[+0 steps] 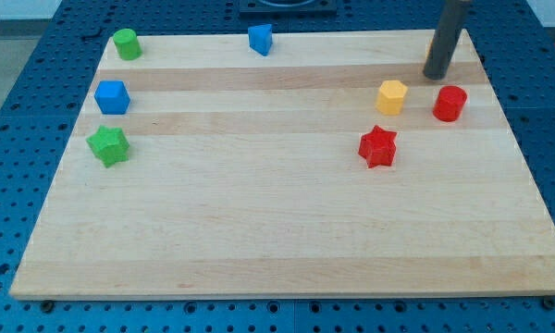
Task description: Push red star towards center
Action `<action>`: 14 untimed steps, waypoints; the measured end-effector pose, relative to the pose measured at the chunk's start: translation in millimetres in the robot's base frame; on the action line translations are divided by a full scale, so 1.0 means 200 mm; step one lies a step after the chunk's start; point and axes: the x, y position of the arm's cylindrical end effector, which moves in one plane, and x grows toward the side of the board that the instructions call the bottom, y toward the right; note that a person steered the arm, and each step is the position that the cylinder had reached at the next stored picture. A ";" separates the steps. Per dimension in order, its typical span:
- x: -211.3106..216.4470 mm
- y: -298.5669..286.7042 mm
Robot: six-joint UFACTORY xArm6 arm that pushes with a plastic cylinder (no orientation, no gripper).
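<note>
Red star right of the board's middle, my tip parked near the top right corner.

The red star (377, 146) lies on the wooden board (259, 240) to the view's right of centre, clear of its neighbours. Just above it sits a yellow hexagonal block (391, 96), and to that one's right, a red cylinder (450, 103). My tip (435, 76) rests above and between those two, touching neither and well apart from the star; I carry no claw, only a plain dark rod, so there is nothing to open or close. Far off on the view's left stand a green star (107, 145), a blue cube (112, 96) and a green cylinder (125, 43). A blue triangular block (260, 39) sits at the top edge.
</note>
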 end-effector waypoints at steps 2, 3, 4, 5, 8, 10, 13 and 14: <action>-0.25 0.06; -0.28 0.06; -0.18 0.06; -0.08 0.06; 0.04 0.34; 0.40 0.59; 0.89 -0.02; 0.84 -0.39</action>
